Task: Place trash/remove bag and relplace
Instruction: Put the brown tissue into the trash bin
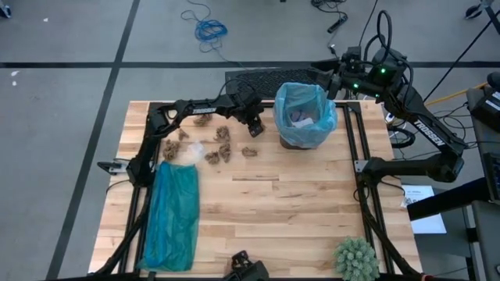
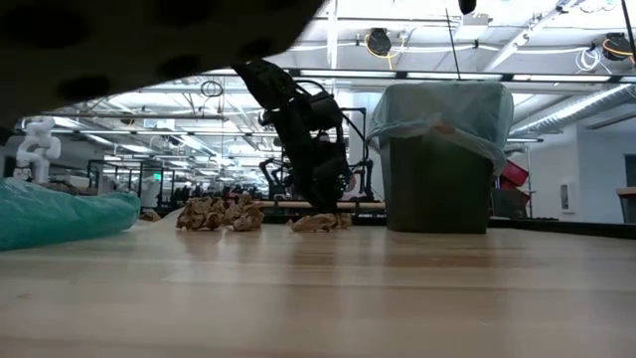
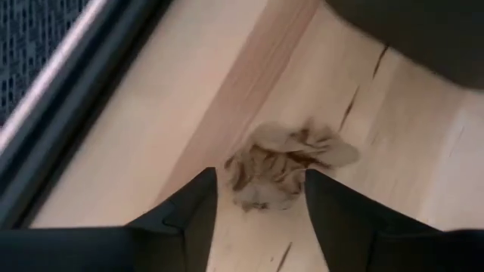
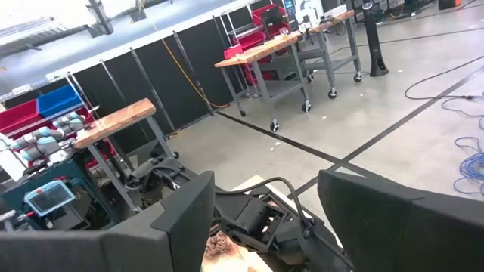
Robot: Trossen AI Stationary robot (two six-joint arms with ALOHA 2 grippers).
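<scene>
Scene: a wooden table (image 1: 297,203) seen from above, with two dark robot arms, one on each side.
Bin: a small dark bin (image 2: 432,184) stands at about 1 o'clock from the table's centre, near the far edge.
Bag: the pale blue bag (image 1: 305,113) lines the bin, its rim folded over the top. Some white and dark trash already lies inside.
Trash: crumpled brown scraps (image 1: 223,144) lie scattered at about 10 to 11 o'clock, with a white paper wad (image 1: 190,153) among them.
Left gripper: the left gripper (image 3: 261,200) is down at the table just left of the bin, fingers spread apart. One brown scrap (image 3: 283,162) sits between the fingertips, not yet pinched.
Right gripper: the right gripper (image 4: 265,208) hangs raised behind the bin, at the far right, fingers spread and holding nothing.
Other items: a darker teal bag (image 1: 172,215) lies flat at 8 o'clock; a spiky green ball (image 1: 355,257) sits at 5 o'clock.
Step in hand: likely picking up scraps for the bin, with many left.
Next move: probably close on the scrap, lift, then carry it toward 3 o'clock over the bin's mouth.
</scene>
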